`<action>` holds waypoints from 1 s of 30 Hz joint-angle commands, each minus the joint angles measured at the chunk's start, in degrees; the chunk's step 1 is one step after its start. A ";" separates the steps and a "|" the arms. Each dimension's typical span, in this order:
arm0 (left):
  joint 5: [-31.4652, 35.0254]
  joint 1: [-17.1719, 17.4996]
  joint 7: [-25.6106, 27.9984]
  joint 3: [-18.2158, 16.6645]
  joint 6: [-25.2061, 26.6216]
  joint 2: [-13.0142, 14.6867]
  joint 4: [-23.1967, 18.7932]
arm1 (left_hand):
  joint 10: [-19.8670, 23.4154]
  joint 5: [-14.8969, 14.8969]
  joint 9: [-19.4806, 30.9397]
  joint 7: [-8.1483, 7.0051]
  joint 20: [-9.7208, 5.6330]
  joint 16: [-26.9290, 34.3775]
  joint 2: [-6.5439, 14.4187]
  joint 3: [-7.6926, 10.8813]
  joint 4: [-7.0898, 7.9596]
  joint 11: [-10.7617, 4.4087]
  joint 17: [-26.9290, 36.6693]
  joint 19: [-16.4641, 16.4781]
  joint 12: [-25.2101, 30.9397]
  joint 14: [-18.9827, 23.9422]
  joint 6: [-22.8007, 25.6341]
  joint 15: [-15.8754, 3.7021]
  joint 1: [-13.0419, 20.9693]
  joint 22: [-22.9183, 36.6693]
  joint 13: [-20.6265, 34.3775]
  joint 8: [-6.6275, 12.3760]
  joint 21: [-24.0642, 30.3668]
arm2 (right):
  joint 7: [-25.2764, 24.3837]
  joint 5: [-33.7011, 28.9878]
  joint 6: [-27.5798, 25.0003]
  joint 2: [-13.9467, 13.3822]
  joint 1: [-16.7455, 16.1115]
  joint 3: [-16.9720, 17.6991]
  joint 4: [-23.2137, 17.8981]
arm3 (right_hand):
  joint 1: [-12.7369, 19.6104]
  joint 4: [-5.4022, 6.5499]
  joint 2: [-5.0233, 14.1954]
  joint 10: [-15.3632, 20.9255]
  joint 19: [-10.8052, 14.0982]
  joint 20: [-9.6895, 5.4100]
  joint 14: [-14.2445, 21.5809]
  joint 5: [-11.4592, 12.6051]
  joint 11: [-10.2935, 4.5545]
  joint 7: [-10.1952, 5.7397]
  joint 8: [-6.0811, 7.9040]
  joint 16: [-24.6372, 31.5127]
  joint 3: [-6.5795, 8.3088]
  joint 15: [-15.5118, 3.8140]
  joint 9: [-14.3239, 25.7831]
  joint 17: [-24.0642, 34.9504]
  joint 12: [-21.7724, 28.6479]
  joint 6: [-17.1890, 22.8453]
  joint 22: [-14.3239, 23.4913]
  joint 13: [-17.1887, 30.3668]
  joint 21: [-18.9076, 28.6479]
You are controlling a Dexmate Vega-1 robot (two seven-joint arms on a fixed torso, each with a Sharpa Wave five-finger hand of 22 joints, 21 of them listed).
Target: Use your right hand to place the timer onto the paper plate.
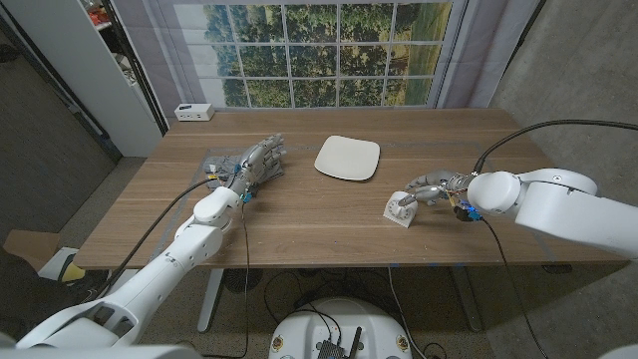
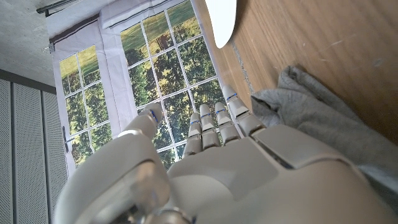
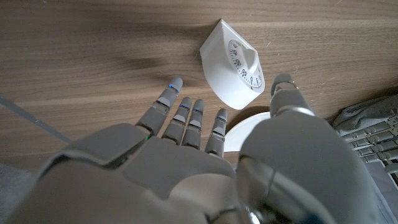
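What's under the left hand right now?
A grey cloth lies crumpled on the table beneath and around the left hand. The left wrist view shows its folds beside the palm. Whatever lies directly under the hand or beneath the cloth is covered.

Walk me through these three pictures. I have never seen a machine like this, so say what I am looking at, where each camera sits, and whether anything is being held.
This is a two-armed robot standing at a wooden table; each arm ends in a hand with fingers like a person's. The wide picture comes from a camera on its head, looking down. The other two come from cameras on its wrists, looking along the palm of each hand, so they appear turned.

On the table lie a white paper plate, a white timer with a dial, and a grey cloth.

The left hand is by the cloth, holding nothing. The right hand is open just beside the timer, fingers spread, not yet gripping it.
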 commanded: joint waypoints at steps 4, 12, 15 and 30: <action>-0.11 1.84 1.80 -0.58 1.33 0.94 -2.51 | 0.45 0.27 0.34 0.04 0.35 0.23 0.22 0.28 -0.09 -0.06 0.34 0.27 0.55 0.57 0.65 -0.23 -0.57 0.11 -0.08 0.18 -0.27 | 2.08 -2.42 0.12 4.07 5.80 -6.55 3.82 | -0.21 0.20 -0.32 3.02 1.11 -0.25 1.65 0.37 -0.33 0.92 0.78 0.83 -0.38 -2.28 0.16 0.40 1.34 2.44 0.24 0.16 -0.22; -0.09 1.57 1.88 -0.52 1.00 0.47 -1.92 | 0.66 0.26 0.34 0.05 0.43 0.21 0.24 0.31 -0.09 -0.06 0.34 0.23 0.62 0.59 0.89 -0.23 -0.65 0.12 -0.15 0.22 -0.42 | 2.22 -2.30 -0.91 4.49 6.35 -6.95 4.23 | 1.61 -0.22 0.73 7.97 2.32 -0.98 3.83 0.64 -1.67 0.67 2.34 1.76 -0.07 -3.55 0.23 0.51 3.09 7.37 0.30 0.52 -0.48; -0.01 1.21 1.66 -0.39 1.04 0.37 -1.56 | 0.68 0.26 0.34 0.03 0.44 0.20 0.24 0.32 -0.09 0.00 0.34 0.22 0.62 0.59 0.96 -0.25 -0.69 0.13 -0.19 0.23 -0.48 | 2.24 -2.26 -1.32 4.03 6.51 -6.88 3.92 | 2.72 -0.49 1.16 10.22 2.89 -1.35 5.13 0.79 -2.56 0.60 3.12 2.31 0.15 -4.33 0.28 0.56 3.93 9.83 0.31 0.81 -0.56; 0.05 1.08 1.84 -0.37 0.93 0.15 -1.21 | 0.72 0.26 0.35 0.01 0.65 0.18 0.23 0.37 -0.11 -0.01 0.33 0.28 0.60 0.67 1.18 -0.25 -0.86 0.15 -0.34 0.21 -0.73 | -0.56 -2.56 -1.94 3.82 5.73 -5.78 3.15 | 12.75 -1.46 6.34 20.66 5.64 -3.76 11.33 0.84 -8.41 -2.25 6.15 5.39 2.33 -8.60 1.01 1.22 8.13 20.18 0.33 3.19 -1.01</action>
